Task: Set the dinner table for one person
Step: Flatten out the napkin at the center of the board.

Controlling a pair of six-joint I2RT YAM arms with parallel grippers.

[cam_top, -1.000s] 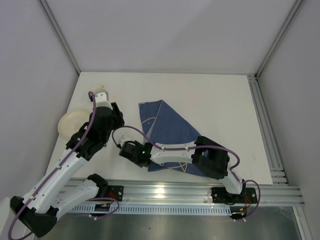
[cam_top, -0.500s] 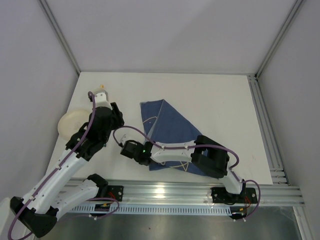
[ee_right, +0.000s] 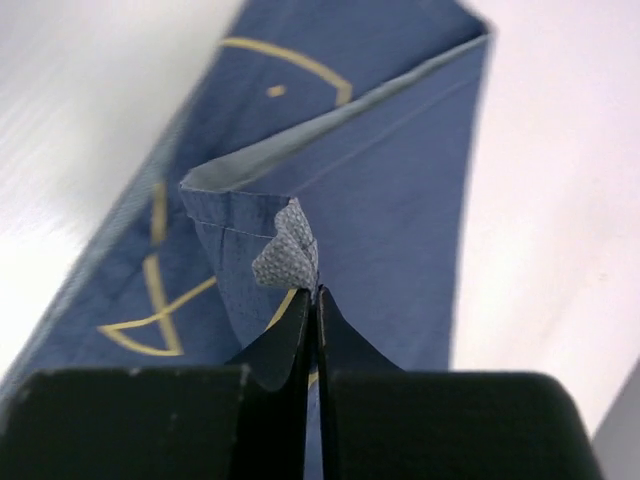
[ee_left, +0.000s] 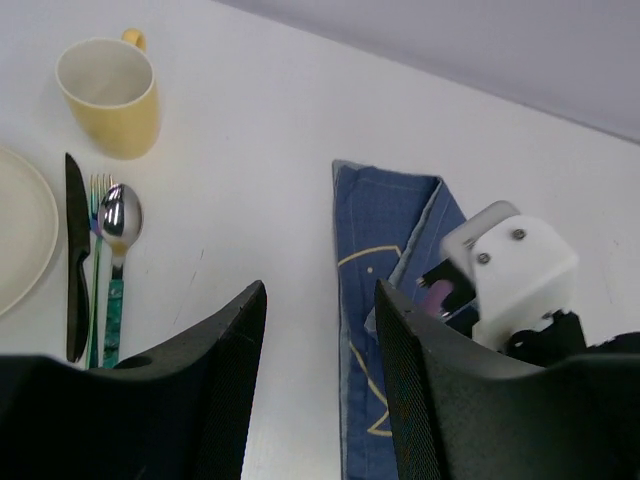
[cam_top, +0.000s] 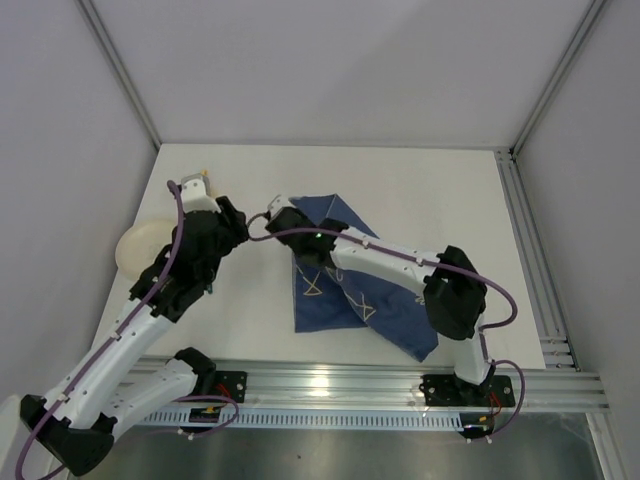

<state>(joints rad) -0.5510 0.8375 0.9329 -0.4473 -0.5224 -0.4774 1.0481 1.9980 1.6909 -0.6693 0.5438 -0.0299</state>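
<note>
Dinner-table surface (cam_top: 420, 190) gets its blue cloth (cam_top: 315, 300) unfolded — right pincer (ee_right: 316, 295), clamped on a corner, has carried it outward, fabric trailing behind; left pincer (ee_left: 320, 300) gapes empty.

**White dinner table, place setting at its left**

We see a matte white dinner table (cam_top: 430, 190) edged by silver rails. Along its left side lies a pale plate (ee_left: 18, 240). Beside the plate, close together, are a black knife (ee_left: 77, 250), a fork (ee_left: 96, 270) and a spoon (ee_left: 119, 222). A yellow mug (ee_left: 110, 95) stands just beyond them. A blue cloth (cam_top: 325, 305) with pale line drawings lies folded near the middle.
</note>
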